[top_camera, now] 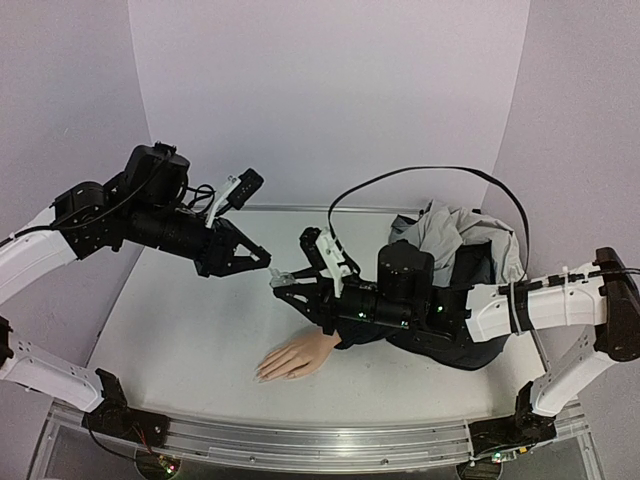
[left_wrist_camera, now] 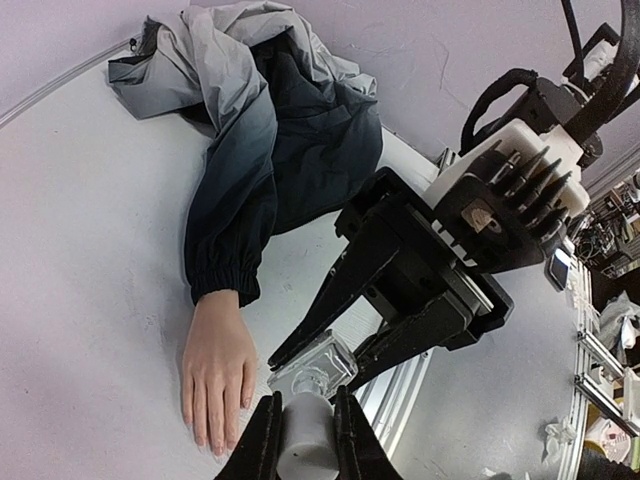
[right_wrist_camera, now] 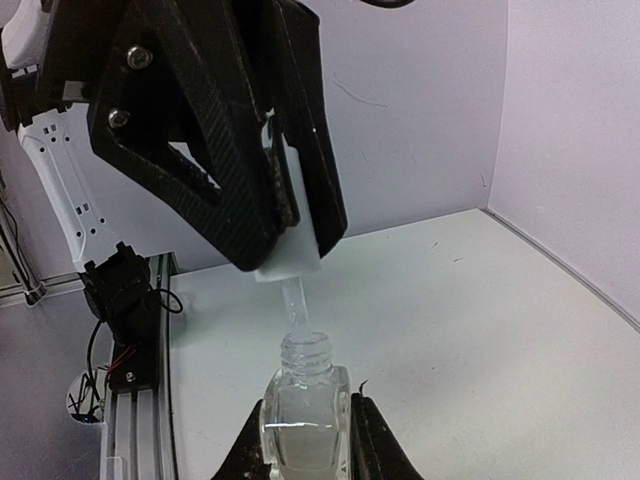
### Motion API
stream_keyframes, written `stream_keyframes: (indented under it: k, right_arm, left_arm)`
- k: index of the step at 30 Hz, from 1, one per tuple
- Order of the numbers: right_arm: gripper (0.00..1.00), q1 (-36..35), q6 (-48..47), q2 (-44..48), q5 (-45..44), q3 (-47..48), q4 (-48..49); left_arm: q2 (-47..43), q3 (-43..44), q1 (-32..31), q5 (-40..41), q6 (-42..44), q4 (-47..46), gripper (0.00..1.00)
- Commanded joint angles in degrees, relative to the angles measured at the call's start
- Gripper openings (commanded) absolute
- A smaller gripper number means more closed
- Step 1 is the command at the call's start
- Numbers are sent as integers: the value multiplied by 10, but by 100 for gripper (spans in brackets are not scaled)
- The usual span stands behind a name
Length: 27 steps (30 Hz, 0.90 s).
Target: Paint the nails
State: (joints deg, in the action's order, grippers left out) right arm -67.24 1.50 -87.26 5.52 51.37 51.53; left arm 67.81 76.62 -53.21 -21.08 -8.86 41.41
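The step in hand, as I judge it, is the loading of the brush; no nail is painted yet. The left claw (left_wrist_camera: 305, 428) is closed narrow on the white cap (right_wrist_camera: 290, 255), and the thin brush stem (right_wrist_camera: 293, 302) under this cap stands in the open neck of the small glass bottle (right_wrist_camera: 305, 400). Whether it goes in or comes out, I cannot tell. The right claw (right_wrist_camera: 305, 445) grips the bottle by its two sides, upright, and a little clear liquid shows at the bottom.

The nails (left_wrist_camera: 203, 437) are on the mannequin hand (left_wrist_camera: 215, 365), which lies flat on the worktop (left_wrist_camera: 90, 250), palm down, below both claws and apart from them.

The next move calls for a straight lift of the brush along the neck. Then comes a slow descent to one fingertip, with the bristles at a low angle.
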Motion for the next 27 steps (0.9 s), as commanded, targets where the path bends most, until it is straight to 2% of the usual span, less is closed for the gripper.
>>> stream_keyframes:
  k: [1, 11, 16, 19, 22, 27]
  right_arm:
    - [0, -3, 2, 13, 12, 21, 57]
    - [0, -3, 7, 12, 22, 22, 74]
    - [0, -4, 13, 1, -17, 33, 97]
    - [0, -14, 12, -12, -120, 38, 125]
    - [0, -34, -7, -31, -275, 43, 176]
    - [0, -66, -138, -106, -442, 78, 303]
  left_arm:
    - [4, 11, -1, -13, -4, -32, 0]
    - [24, 4, -1, -3, -24, -32, 0]
    - [54, 12, -1, 35, -72, -14, 0]
    - [79, 24, -1, 79, -139, 13, 0]
    - [103, 27, 0, 114, -207, 42, 0]
    - [124, 16, -1, 134, -270, 52, 0]
